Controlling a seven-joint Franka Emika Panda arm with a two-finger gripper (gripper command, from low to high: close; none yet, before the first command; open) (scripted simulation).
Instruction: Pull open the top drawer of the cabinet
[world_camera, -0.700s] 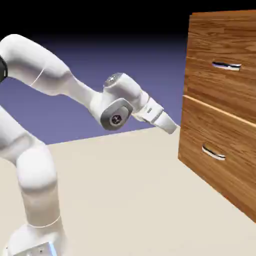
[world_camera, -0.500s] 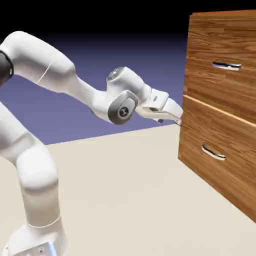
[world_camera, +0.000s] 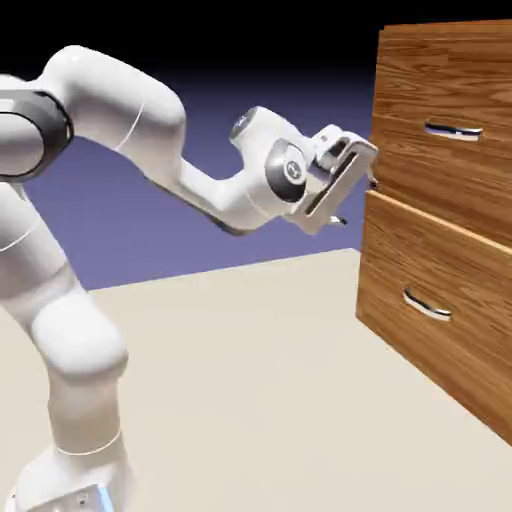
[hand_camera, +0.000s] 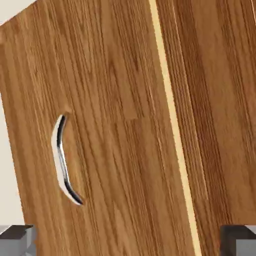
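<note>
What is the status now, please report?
Gripper open, empty, close to the cabinet, level with the seam. Top drawer shut, its handle untouched. Nothing in the way.

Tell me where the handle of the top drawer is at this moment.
In the exterior view, the handle sits high at the right, on the top drawer of the cabinet, to the right of the gripper.

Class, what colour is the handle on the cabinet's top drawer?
Silver, on the brown wood-grain top drawer; its handle shows best in the exterior view.

Claw (world_camera: 362, 185) perhaps against cabinet (world_camera: 440, 90)
</note>
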